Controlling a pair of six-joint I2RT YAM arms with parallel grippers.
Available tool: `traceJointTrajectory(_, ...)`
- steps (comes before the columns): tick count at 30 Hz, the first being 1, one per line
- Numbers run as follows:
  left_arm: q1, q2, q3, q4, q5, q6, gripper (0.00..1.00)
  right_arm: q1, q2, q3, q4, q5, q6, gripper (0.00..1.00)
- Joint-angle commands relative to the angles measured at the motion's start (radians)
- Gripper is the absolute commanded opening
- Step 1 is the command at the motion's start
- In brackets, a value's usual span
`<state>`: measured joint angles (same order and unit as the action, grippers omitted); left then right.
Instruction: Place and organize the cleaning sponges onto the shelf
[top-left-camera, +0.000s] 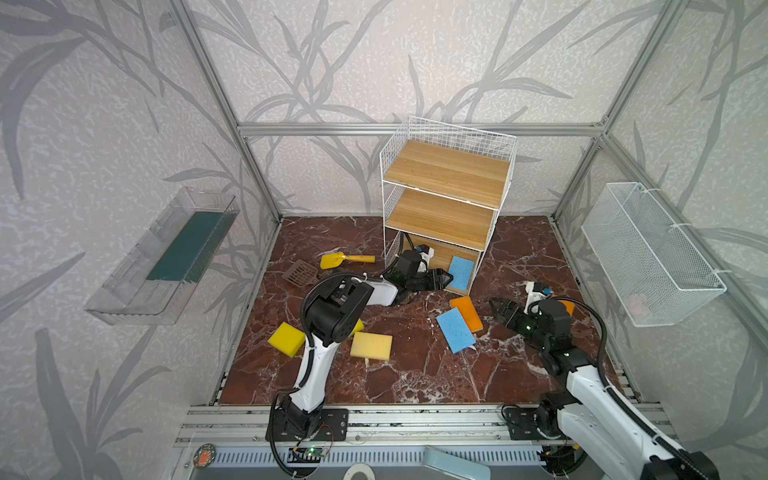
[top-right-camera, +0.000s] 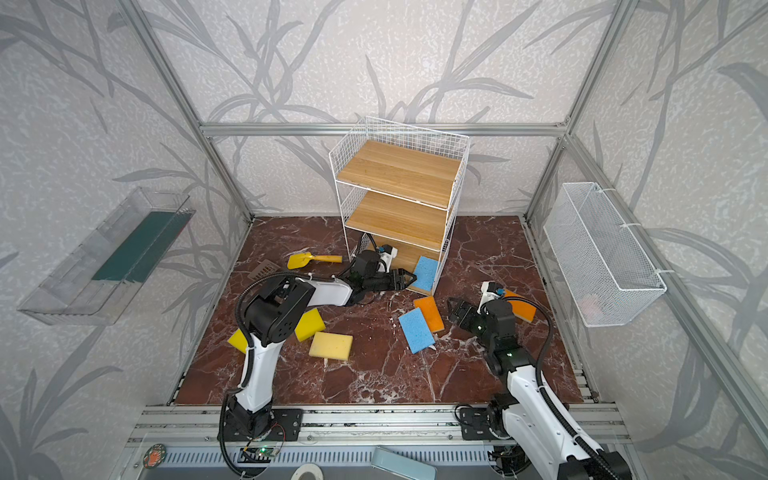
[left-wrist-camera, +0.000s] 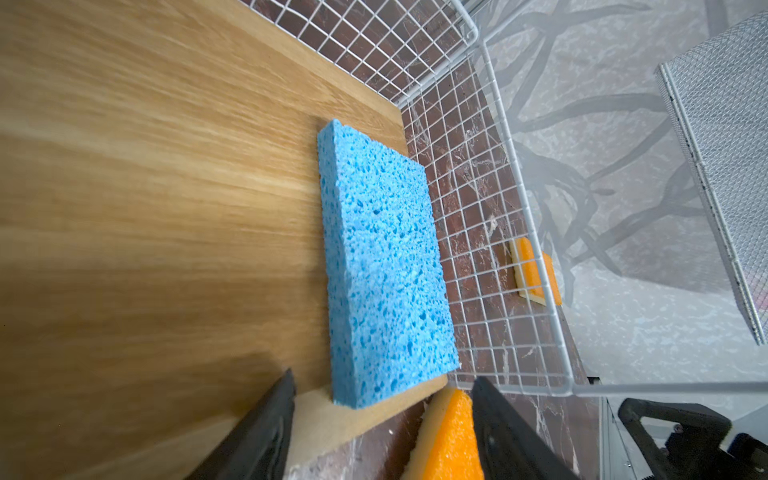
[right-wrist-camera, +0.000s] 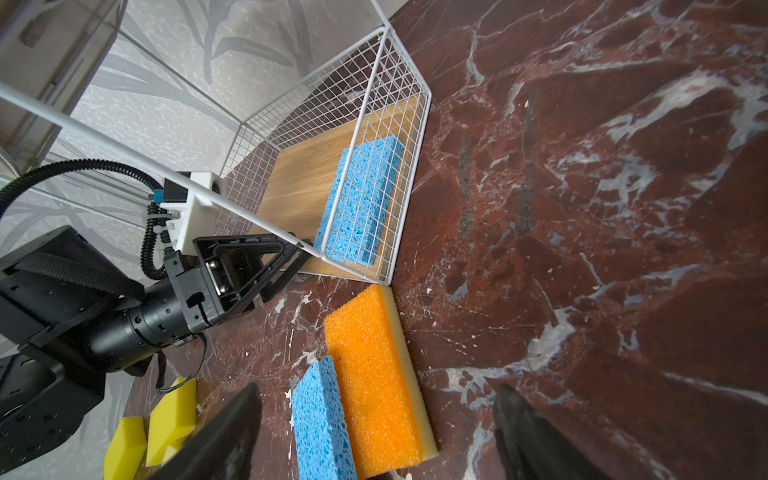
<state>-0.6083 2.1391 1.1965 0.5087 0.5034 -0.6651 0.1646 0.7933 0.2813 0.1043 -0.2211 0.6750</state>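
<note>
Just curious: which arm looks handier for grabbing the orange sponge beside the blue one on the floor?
Right, probably. The right gripper, open, faces that orange sponge from close by; the left gripper is farther off, at the shelf.

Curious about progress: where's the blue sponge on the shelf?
In both top views the blue sponge lies on the shelf, bottom board, right side by the wire wall, before the left pincer.

the left arm (top-left-camera: 311, 374) and right arm (top-left-camera: 598, 399) show white shells, black joints, ribbed black cables, black triangular fingers (left-wrist-camera: 266, 436).

The bottom board (left-wrist-camera: 166, 208) is bare beside the blue sponge (left-wrist-camera: 382, 266); wire grid (left-wrist-camera: 478, 232) walls the shelf (top-left-camera: 446, 170).
</note>
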Motion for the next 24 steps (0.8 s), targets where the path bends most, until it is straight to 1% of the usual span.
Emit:
traceJointTrajectory(1, -0.011, -0.075, -0.044, 0.013, -0.038, 0.029, 0.72, 0.004, 0.009, 0.033, -0.021, -0.026, -0.030, 0.84)
traceJointTrajectory(9, -0.053, -0.203, -0.177, 0.007, -0.097, 0.064, 0.74, 0.019, -0.019, 0.047, -0.102, -0.068, -0.032, 0.80)
traceJointTrajectory(14, -0.085, -0.288, -0.289, 0.032, -0.151, 0.061, 0.73, 0.101, -0.075, 0.070, -0.237, -0.023, -0.093, 0.79)
traceJointTrajectory(17, -0.106, -0.345, -0.354, 0.028, -0.189, 0.056, 0.73, 0.155, -0.083, 0.082, -0.297, -0.009, -0.104, 0.79)
traceJointTrajectory(21, -0.133, -0.437, -0.455, -0.020, -0.253, 0.058, 0.72, 0.202, -0.075, 0.071, -0.315, -0.006, -0.104, 0.79)
traceJointTrajectory(24, -0.146, -0.503, -0.542, -0.017, -0.279, 0.043, 0.72, 0.215, -0.047, 0.058, -0.303, -0.007, -0.109, 0.76)
